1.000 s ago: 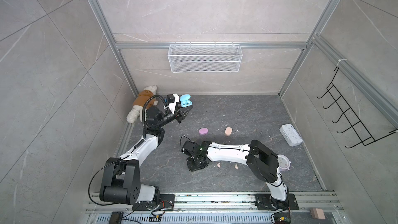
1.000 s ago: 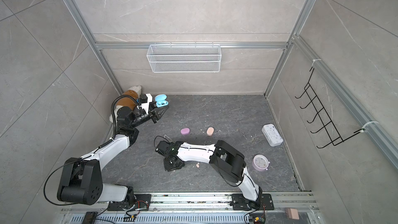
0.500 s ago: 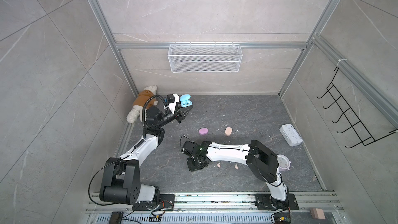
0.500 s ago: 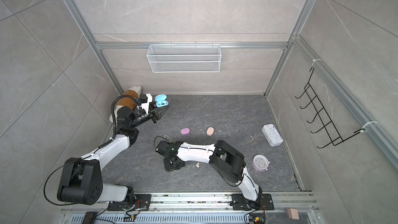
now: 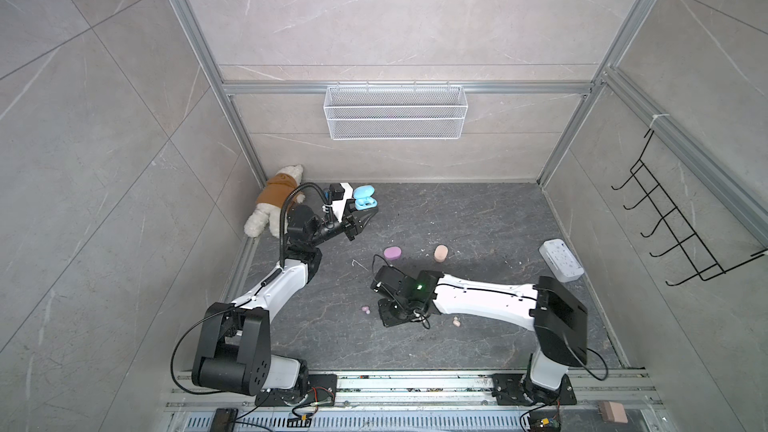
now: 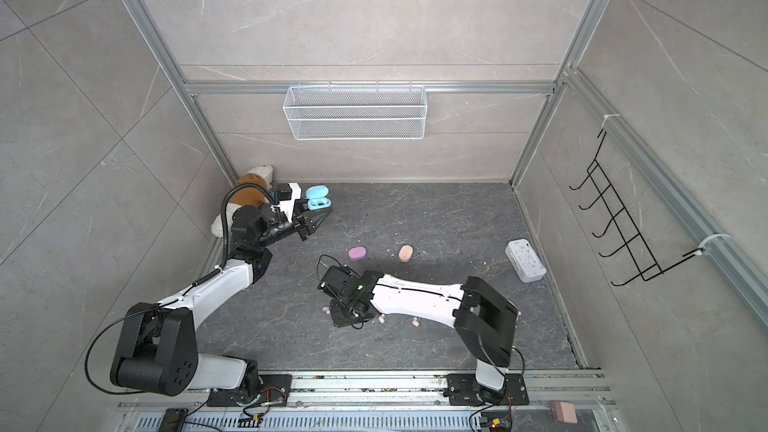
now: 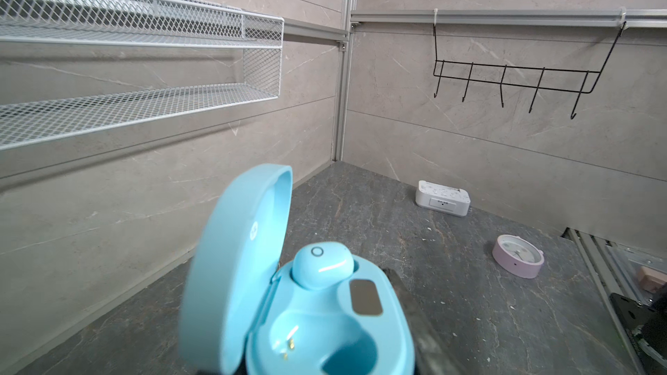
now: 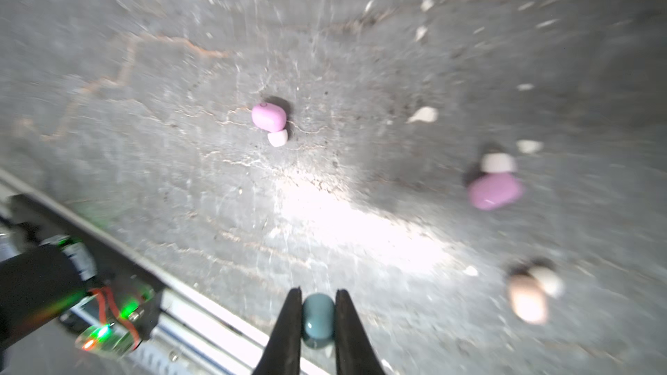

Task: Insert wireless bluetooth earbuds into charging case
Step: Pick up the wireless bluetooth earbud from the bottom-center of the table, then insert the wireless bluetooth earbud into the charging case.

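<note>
Right wrist: downward-pointing right tool (image 8: pixel 317 297) pinches blue earbud (image 8: pixel 318 319).

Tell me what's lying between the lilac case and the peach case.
Just a small white crumb on otherwise bare floor, visible in both top views.

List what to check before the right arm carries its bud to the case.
1. Right gripper shut on blue bud: ok.
2. Left gripper holding the case: ok.
3. Lid open: ok.
4. One slot free, second bud seated in the other: ok.
5. Held bud's orientation for the slot: cannot tell, the wrist view is blurred.
</note>
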